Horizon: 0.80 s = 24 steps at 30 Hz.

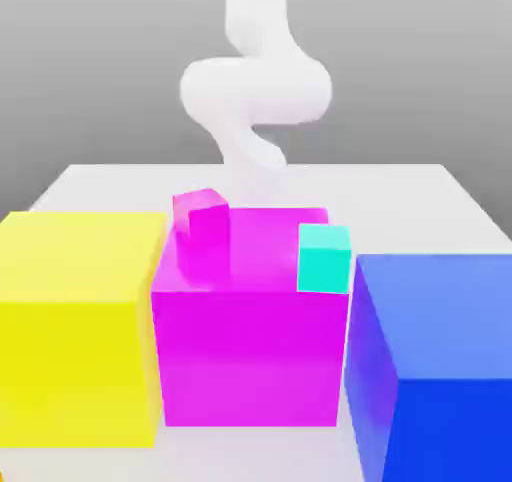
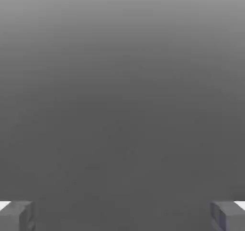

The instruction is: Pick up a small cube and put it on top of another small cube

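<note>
- Small magenta cube rests on the top face of the large magenta block, toward that face's far corner on the exterior view's left; it sits turned at an angle to the block's edges.
- Small cyan cube rests on the same top face, near the front edge on the exterior view's right, well apart from the magenta one. Neither cube is stacked yet.
- Gripper: in the hand view the two fingertips stand at opposite margins, spread wide apart, with nothing between them. The white arm rises behind the blocks in the exterior view.
- Risk 1: the angled magenta cube may be pushed aside rather than grasped if the fingers descend without matching its rotation.
- Risk 2: magenta cube on magenta block offers little contrast; a misjudged edge could place one finger on the cube's top.
- Risk 3: the cyan cube lies close to the block's edge; an off-centre release, or a nudge during placement, could send either cube over the side into the gap beside the large blue block.
- Risk 4: the large yellow block flanks the other side; low sideways travel could strike it.
</note>
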Motion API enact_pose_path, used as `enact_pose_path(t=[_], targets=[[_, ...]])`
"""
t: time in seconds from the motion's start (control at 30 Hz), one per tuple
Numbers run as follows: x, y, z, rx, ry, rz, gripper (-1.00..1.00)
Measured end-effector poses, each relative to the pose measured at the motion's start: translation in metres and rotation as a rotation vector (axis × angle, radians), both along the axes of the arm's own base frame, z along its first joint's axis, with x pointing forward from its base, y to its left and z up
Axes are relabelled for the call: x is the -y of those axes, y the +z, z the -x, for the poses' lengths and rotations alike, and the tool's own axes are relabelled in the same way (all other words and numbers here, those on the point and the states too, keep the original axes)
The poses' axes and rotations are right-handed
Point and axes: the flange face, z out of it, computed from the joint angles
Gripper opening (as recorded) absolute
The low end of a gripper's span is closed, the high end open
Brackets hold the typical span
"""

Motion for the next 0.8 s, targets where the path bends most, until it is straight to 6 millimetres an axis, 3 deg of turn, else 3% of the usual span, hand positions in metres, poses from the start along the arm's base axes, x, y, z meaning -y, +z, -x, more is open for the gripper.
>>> enact_pose_path(t=[0.07, 0.17, 0.2, 0.23, 0.27, 0.3, 0.4, 0.53, 0.63, 0.67, 0.8], targets=[[-0.021, -0.022, -0.02, -0.058, 0.115, 0.047, 0.0], [-0.021, -0.022, -0.02, -0.058, 0.115, 0.047, 0.0], [-0.039, -0.04, -0.031, -0.096, 0.203, 0.082, 0.0], [-0.039, -0.04, -0.031, -0.096, 0.203, 0.082, 0.0], [-0.057, -0.058, -0.04, -0.131, 0.29, 0.117, 0.0], [-0.057, -0.058, -0.04, -0.131, 0.29, 0.117, 0.0], [-0.113, -0.113, -0.058, -0.224, 0.554, 0.218, 0.0], [-0.186, -0.185, -0.062, -0.314, 0.905, 0.349, 0.0], [-0.237, -0.239, -0.051, -0.361, 1.17, 0.44, 0.0], [-0.237, -0.239, -0.051, -0.361, 1.17, 0.44, 0.0], [-0.295, -0.309, -0.018, -0.404, 1.516, 0.544, 0.0]])
